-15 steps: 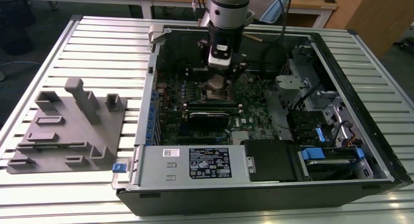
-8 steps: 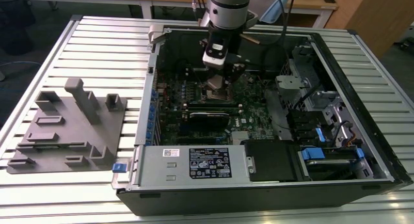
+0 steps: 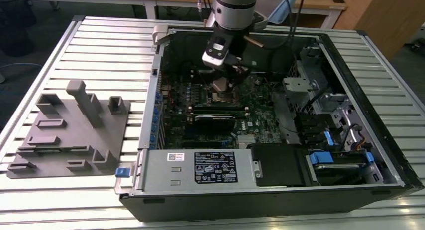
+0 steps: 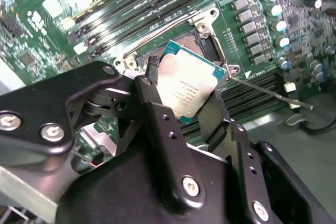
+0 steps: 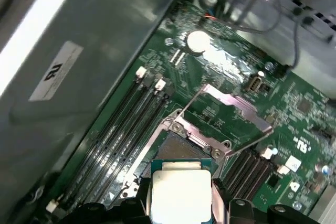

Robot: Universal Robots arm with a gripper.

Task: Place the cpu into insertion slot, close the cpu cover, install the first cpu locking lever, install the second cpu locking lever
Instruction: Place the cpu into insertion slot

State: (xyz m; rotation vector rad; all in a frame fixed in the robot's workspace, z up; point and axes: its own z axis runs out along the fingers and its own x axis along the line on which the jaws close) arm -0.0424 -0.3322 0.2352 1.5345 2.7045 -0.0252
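Silver-topped cpu (image 4: 189,85) just above the bare insertion slot (image 5: 176,150), cpu cover (image 5: 233,107) open beside it.

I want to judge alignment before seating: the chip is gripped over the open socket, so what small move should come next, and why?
Probably ease the cpu straight down a little. The jaws hold it close over the insertion slot, not yet seated. The cpu cover stands flipped open, so nothing visibly blocks the way down.
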